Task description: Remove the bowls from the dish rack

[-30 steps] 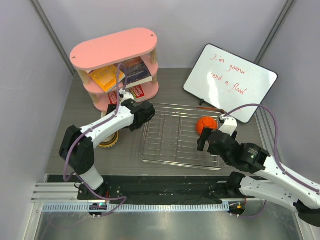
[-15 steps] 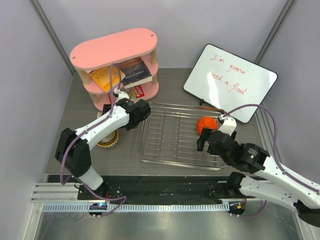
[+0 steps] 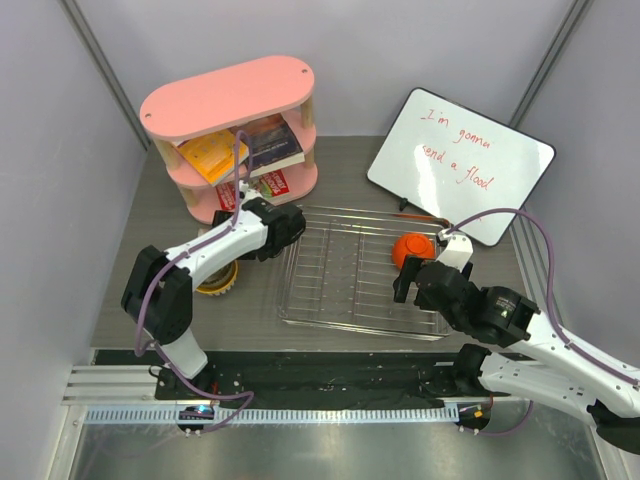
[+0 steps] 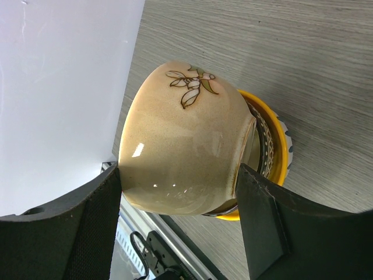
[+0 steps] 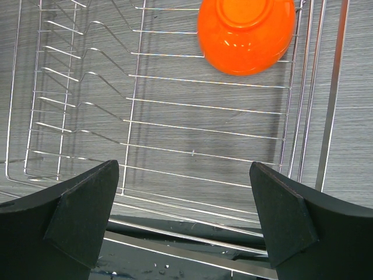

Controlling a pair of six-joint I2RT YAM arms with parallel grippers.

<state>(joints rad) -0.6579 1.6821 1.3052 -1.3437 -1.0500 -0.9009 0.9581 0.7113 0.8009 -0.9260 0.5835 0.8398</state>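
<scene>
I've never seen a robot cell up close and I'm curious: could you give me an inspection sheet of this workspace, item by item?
Surface: grey wood-grain table.
Job's things: silver dish rack mid-table holds one orange bowl near its far right corner; a cream bowl with a flower motif is off the rack, above a yellow bowl on the table.
Clutter: pink shelf with books; whiteboard with red handwriting.
Grippers: left gripper shut on the cream bowl; right gripper open, empty, above the rack.
Cables: purple cables loop off both arms.
Surroundings: pale walls; metal rail along the near edge.
</scene>
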